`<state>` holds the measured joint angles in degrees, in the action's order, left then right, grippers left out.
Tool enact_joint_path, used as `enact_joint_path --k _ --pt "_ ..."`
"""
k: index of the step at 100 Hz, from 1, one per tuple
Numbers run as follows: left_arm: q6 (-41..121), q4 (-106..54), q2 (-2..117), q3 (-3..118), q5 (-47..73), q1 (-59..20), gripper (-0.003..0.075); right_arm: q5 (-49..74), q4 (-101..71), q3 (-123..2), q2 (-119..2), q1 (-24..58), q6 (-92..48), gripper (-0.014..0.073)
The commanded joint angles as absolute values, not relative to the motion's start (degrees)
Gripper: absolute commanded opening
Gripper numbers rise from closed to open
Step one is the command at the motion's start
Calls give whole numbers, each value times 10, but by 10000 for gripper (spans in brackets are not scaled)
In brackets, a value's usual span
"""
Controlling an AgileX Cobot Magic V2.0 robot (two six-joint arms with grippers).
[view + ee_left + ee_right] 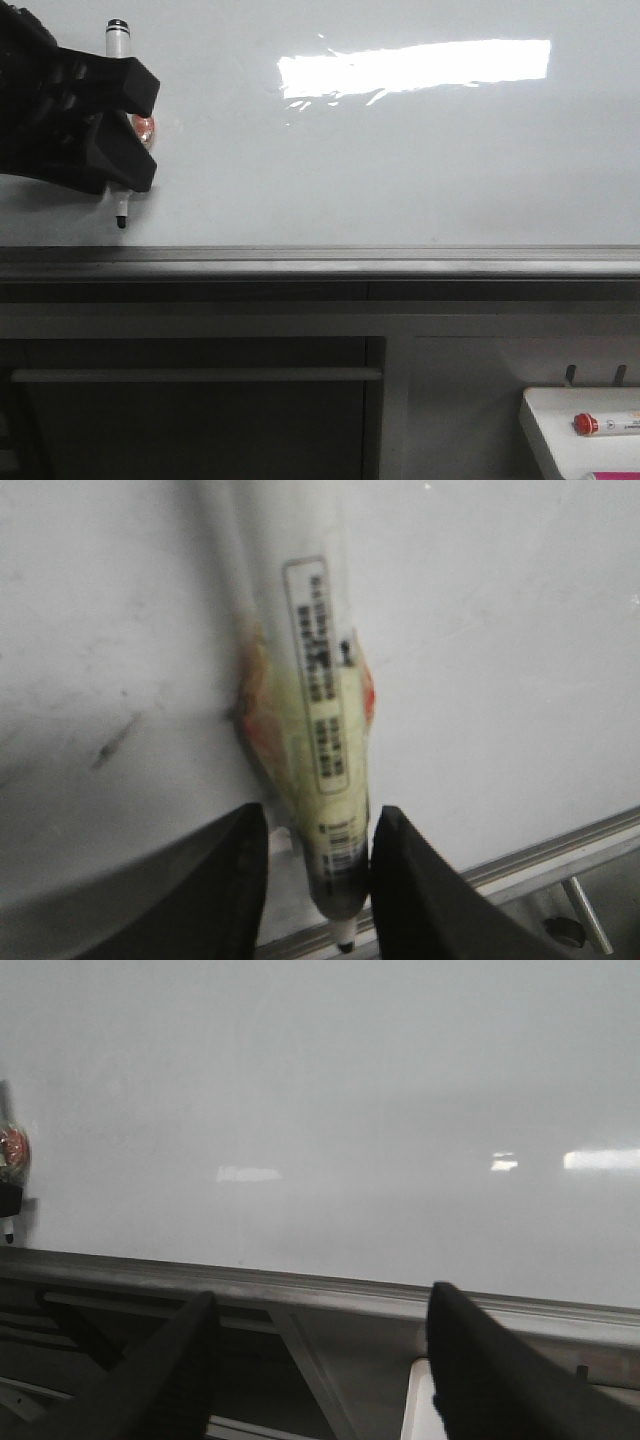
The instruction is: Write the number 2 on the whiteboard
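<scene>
Left pincer [118,135] at the far left of the front view, closed on a marker [119,40] held upright, dark tip [121,222] pointing down just above the whiteboard's grey lower rim [320,260]. Whether the tip touches the board cannot be told.

Left wrist view: marker barrel [325,730] white, with a long printed label and a small barcode-like block near the fingers [235,880]. Print too blurred to read; no brand made out. Yellowish and orange-red patches around the barrel middle, unclear what they are.

Whiteboard [400,170] fills the upper half of the front view, glossy, with a bright rectangular glare [415,65]. No drawn stroke of the number 2 can be seen on it in any view. Faint dark smudges [115,742] show in the left wrist view only.

Right pincer [320,1360] wide apart, holding nothing, facing the board's lower rim; the fingers are cut off by the frame edge.

Bottom right of front view: small white tray [560,410], cut by the frame, holding a red-capped marker [600,423].
</scene>
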<state>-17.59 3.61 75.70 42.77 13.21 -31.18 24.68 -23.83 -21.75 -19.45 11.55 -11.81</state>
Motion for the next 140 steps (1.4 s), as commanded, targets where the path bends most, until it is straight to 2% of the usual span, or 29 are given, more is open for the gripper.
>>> enact_joint_path --k 1,7,28,40,55,66,90,104,140 --pt "-182 40 750 446 96 -307 64 211 -245 -238 -204 113 -124 400" --pt "-182 40 750 446 96 -307 -21 211 -246 -238 -204 113 -124 400" --pt "-181 40 731 446 105 -319 -20 245 -251 -262 -204 114 -133 400" --pt "-152 41 690 446 110 -348 -20 274 -302 -313 -209 131 -236 400" --pt "-71 41 626 446 120 -407 -20 336 -417 -393 -260 188 -422 400" --pt "0 41 581 446 144 -454 -20 365 -443 -445 -316 240 -481 400" --pt "159 41 533 472 339 -534 -20 376 -442 -517 -415 369 -616 400" --pt "196 41 526 482 410 -565 -20 362 -441 -534 -472 437 -636 400" --pt "239 40 521 486 415 -633 -20 300 -441 -558 -581 521 -644 400"
